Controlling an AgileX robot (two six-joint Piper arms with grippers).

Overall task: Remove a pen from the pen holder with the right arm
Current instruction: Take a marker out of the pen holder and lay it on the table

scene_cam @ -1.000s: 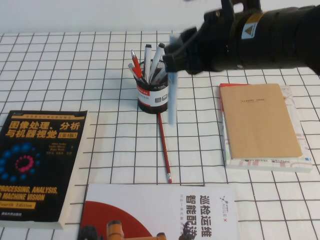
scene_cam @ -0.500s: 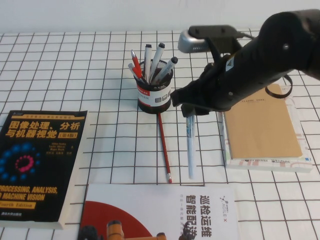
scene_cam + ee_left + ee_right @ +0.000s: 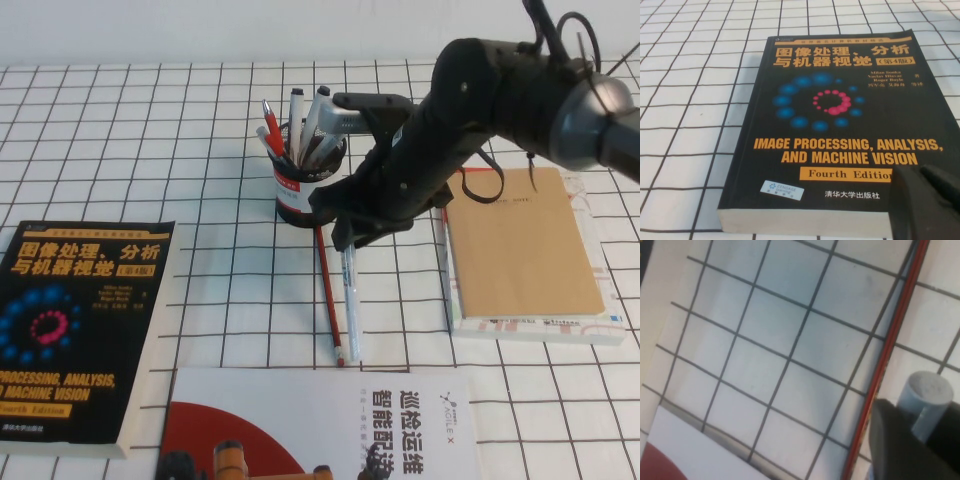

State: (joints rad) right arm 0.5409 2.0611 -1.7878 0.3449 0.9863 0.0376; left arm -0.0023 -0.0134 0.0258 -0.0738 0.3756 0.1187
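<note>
One pale blue pen [image 3: 349,305], out of the holder [image 3: 303,198], its top end clamped in the right gripper [image 3: 346,236], which sits low just in front of the holder. Pen runs alongside a red pencil [image 3: 327,290] on the grid table [image 3: 150,150], tip near the booklet [image 3: 320,420]; whether it touches the table is unclear. Several pens remain in the holder. Tan book [image 3: 520,240] to the right. Left gripper [image 3: 927,200] hangs short of the black book [image 3: 835,135], well apart.
</note>
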